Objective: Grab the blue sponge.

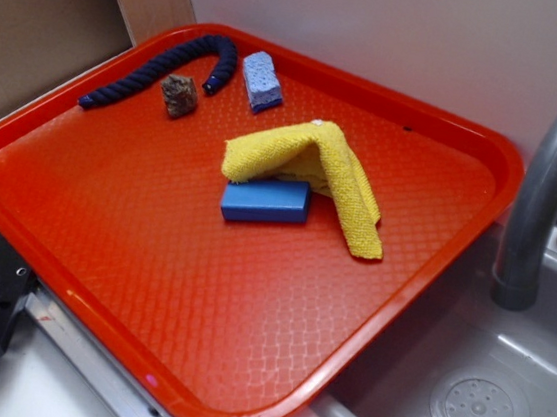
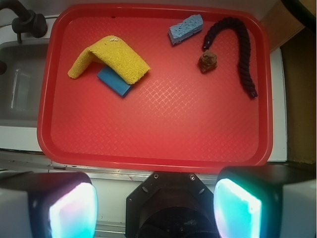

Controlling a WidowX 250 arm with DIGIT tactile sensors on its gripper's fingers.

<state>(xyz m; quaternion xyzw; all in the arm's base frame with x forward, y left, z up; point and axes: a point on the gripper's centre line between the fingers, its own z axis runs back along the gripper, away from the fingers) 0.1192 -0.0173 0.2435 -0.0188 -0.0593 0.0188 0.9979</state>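
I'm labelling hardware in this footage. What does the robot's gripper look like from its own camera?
Only the wrist view shows the gripper. Two chunky fingers with black casings and pale outer sides carry rounded pads glowing teal to white, with a pinkish tint. Between them sits a black angular mount with small screws and a ribbed round part. No cables or markings are visible.

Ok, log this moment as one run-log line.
phase: pre-grasp | gripper: open, empty, above near tray edge | target: pale blue porous sponge, far side of red plastic tray, untouched
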